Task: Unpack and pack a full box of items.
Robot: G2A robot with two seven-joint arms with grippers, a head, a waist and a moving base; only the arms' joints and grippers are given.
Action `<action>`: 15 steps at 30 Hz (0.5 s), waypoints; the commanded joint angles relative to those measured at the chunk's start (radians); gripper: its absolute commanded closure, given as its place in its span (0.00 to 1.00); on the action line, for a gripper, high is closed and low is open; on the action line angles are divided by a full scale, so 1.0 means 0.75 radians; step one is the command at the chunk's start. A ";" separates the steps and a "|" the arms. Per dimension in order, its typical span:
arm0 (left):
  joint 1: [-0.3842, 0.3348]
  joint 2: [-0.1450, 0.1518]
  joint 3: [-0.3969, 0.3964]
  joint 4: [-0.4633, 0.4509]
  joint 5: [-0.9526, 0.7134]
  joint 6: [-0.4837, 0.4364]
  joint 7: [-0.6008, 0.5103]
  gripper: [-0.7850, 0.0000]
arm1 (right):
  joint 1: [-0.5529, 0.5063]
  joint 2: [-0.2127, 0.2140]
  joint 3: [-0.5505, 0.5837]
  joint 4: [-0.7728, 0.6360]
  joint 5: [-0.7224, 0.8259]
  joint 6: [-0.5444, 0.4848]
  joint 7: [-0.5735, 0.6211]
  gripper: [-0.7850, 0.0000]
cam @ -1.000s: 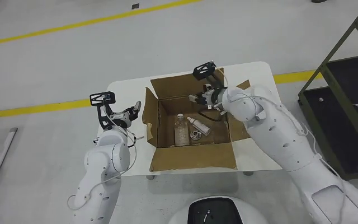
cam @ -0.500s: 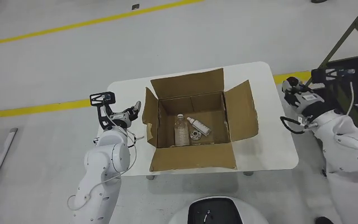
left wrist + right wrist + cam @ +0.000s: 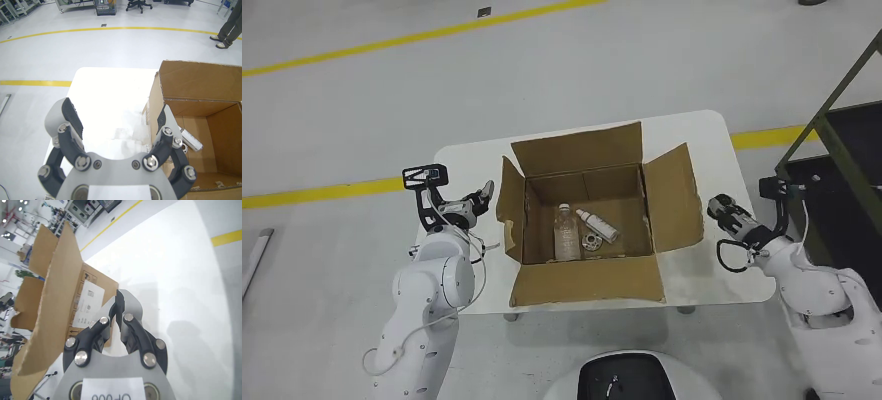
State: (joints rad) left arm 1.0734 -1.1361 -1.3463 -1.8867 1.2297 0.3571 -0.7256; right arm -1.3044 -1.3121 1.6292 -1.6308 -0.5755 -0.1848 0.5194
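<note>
An open cardboard box (image 3: 532,285) stands in the middle of the white table (image 3: 702,140) with its flaps spread. Inside lie a clear plastic bottle (image 3: 565,232), a small white bottle (image 3: 599,224) and a small round metal piece (image 3: 591,241). My left gripper (image 3: 480,195) hangs open over the table just left of the box's left flap; its own view shows the open gripper (image 3: 117,111), the box wall (image 3: 198,98) and the white bottle (image 3: 191,139). My right gripper (image 3: 722,212) is shut with nothing in it, low over the table beside the right flap (image 3: 56,294).
A dark metal shelf rack (image 3: 842,150) stands right of the table, close to the right arm. Bare table surface lies on both sides of the box and behind it. A white label (image 3: 88,304) is stuck on the box's right outer wall.
The right arm left the box's back right corner, swung out past the table's right edge, then came back low beside the right flap. The left arm has not moved.
</note>
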 commanded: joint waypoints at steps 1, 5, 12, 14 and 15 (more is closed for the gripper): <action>0.000 0.000 0.000 0.000 0.000 0.000 0.000 0.00 | 0.066 -0.002 -0.044 0.041 0.036 -0.057 0.008 1.00; 0.000 0.000 0.000 0.000 0.000 0.000 0.000 0.00 | 0.174 -0.003 -0.112 0.102 0.085 -0.147 0.033 1.00; 0.000 0.000 0.000 0.000 0.000 0.000 0.000 0.00 | 0.304 -0.001 -0.240 0.149 0.095 -0.249 0.173 1.00; 0.000 0.000 0.000 0.000 0.000 0.000 0.000 0.00 | 0.346 -0.001 -0.293 0.165 0.057 -0.239 0.235 1.00; 0.000 0.000 0.000 0.000 0.000 0.000 0.000 0.00 | 0.368 -0.001 -0.323 0.164 0.024 -0.232 0.265 1.00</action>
State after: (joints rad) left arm 1.0734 -1.1361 -1.3463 -1.8867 1.2297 0.3571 -0.7256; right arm -1.0446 -1.3127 1.4077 -1.5080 -0.5320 -0.3657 0.6947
